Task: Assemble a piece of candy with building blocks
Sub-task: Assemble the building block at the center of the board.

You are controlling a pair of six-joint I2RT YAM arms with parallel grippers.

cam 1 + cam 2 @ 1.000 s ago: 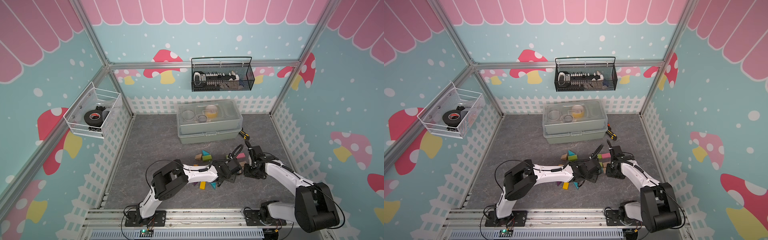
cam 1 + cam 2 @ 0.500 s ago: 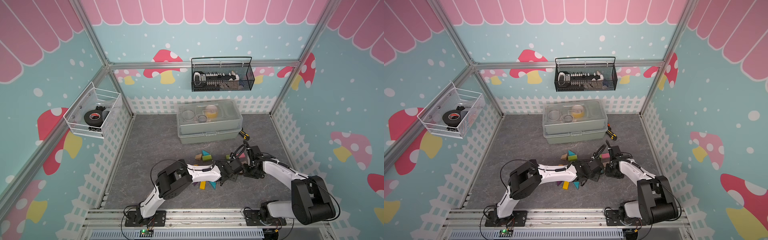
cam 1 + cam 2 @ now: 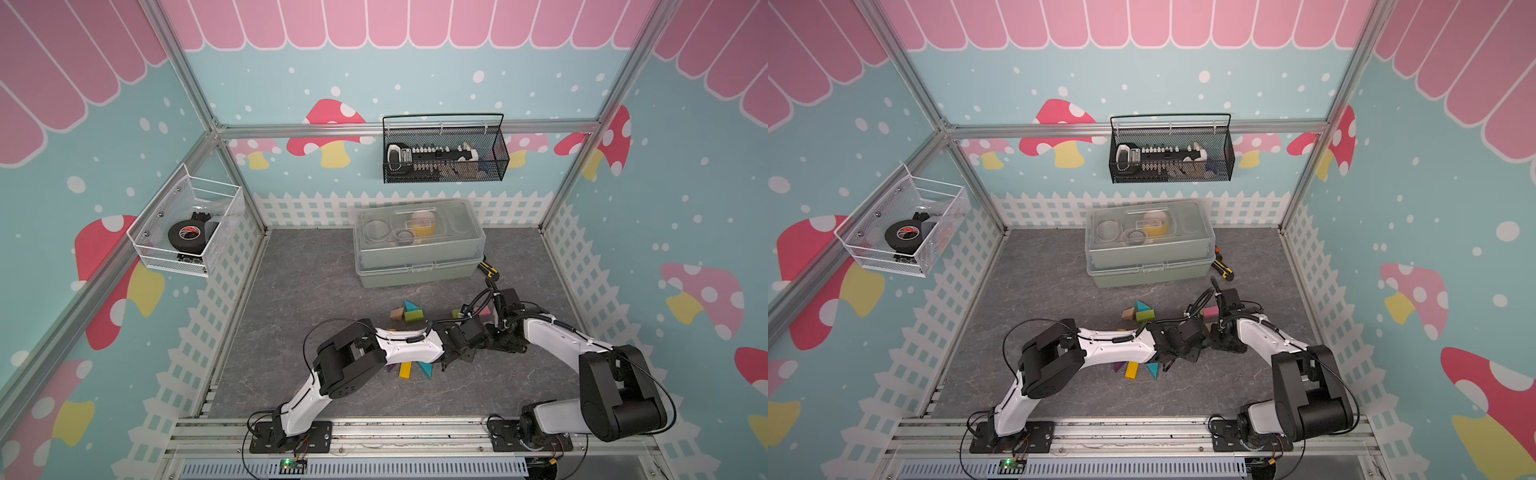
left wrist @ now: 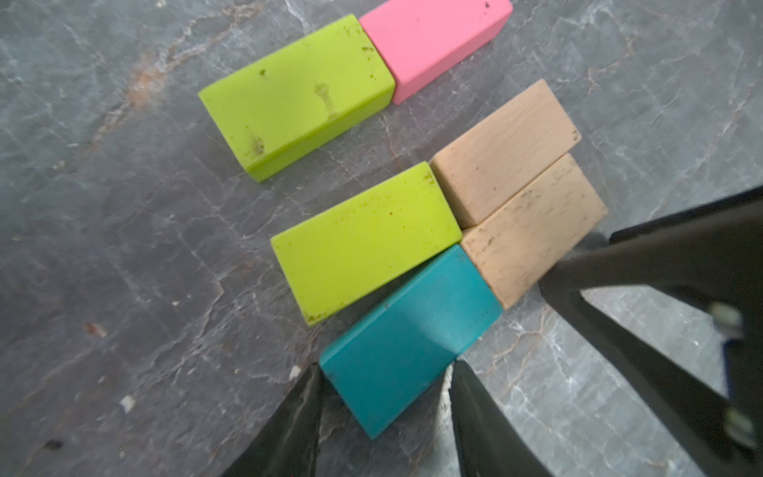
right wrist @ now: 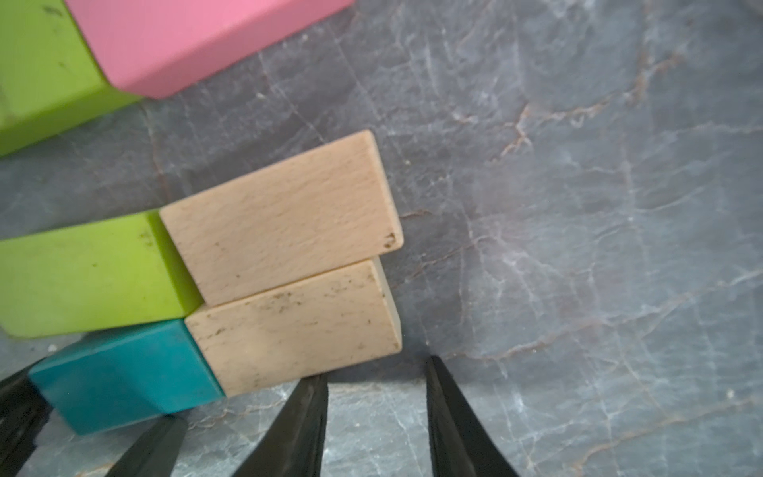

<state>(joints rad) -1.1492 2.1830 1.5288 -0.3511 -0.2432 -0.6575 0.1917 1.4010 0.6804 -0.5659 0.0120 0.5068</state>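
Note:
In the left wrist view my left gripper (image 4: 386, 367) is part open around the end of a teal block (image 4: 408, 338) that lies flat on the table. The teal block touches a lime green block (image 4: 363, 243) and two tan blocks (image 4: 532, 231) lying side by side. Another green block (image 4: 297, 95) and a pink block (image 4: 433, 41) lie end to end beyond them. My right gripper (image 5: 375, 369) is open and empty, with one finger (image 5: 305, 409) against the nearer tan block (image 5: 297, 326). In both top views the two wrists meet over this group.
More blocks lie loose: a tan, teal and green cluster (image 3: 409, 312), and a yellow bar (image 3: 405, 369) and a teal triangle (image 3: 426, 369) under my left arm. A lidded storage box (image 3: 417, 245) stands behind, with a yellow-black tool (image 3: 488, 270) beside it. Wire baskets (image 3: 444, 153) hang on the walls.
My left arm's elbow has shifted a little to the right and the right arm has drawn in slightly. Both grippers' openings look the same.

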